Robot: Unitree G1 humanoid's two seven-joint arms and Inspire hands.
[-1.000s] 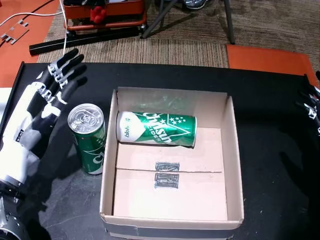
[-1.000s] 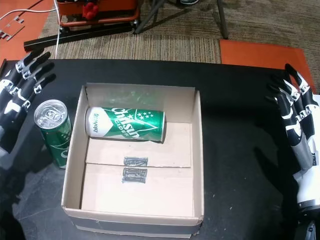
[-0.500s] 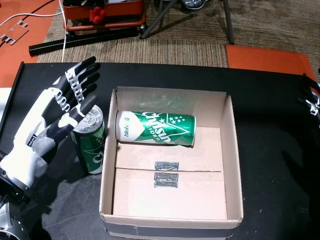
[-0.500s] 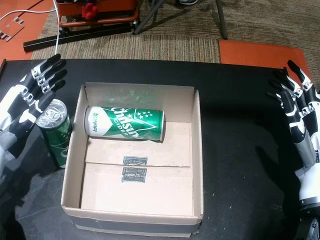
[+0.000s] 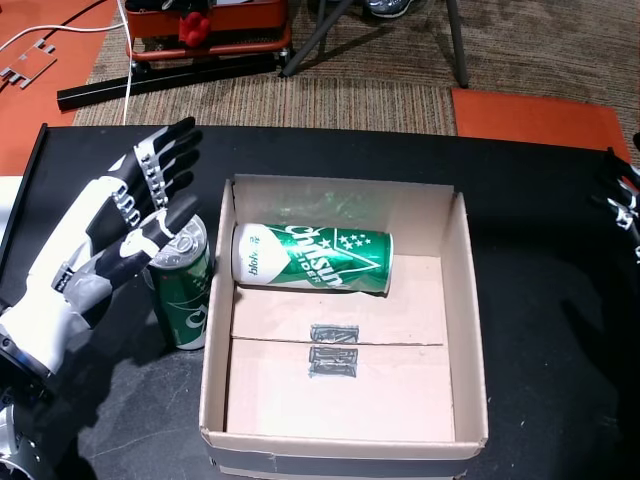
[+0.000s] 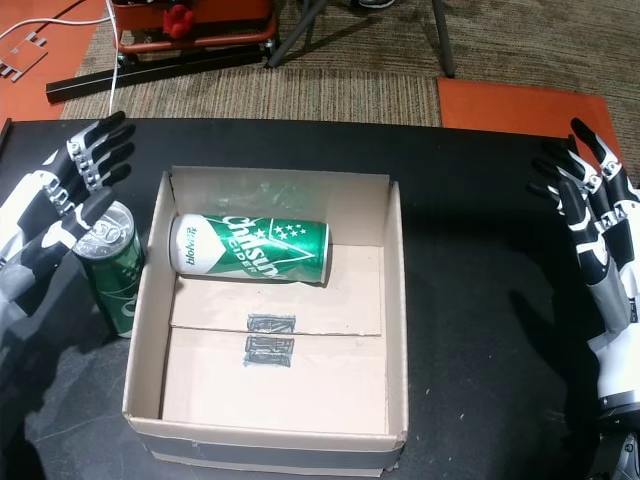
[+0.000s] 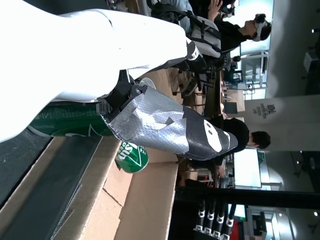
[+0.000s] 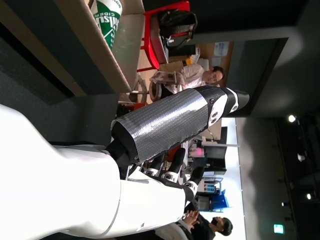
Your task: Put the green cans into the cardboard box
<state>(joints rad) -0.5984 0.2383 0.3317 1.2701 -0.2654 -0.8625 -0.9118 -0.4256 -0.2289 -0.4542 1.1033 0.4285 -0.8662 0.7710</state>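
Cardboard box: one green can inside, on its side against the far wall; white label end reads "Chilsung Cider", partly legible. Second green can upright on the black table, just outside the box's left wall. Left hand open, fingers spread, thumb above that can's top. Right hand open, empty, well right of box.

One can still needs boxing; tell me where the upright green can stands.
In both head views the upright green can stands on the black table, just outside the cardboard box by its left wall, with the left robot hand at it.
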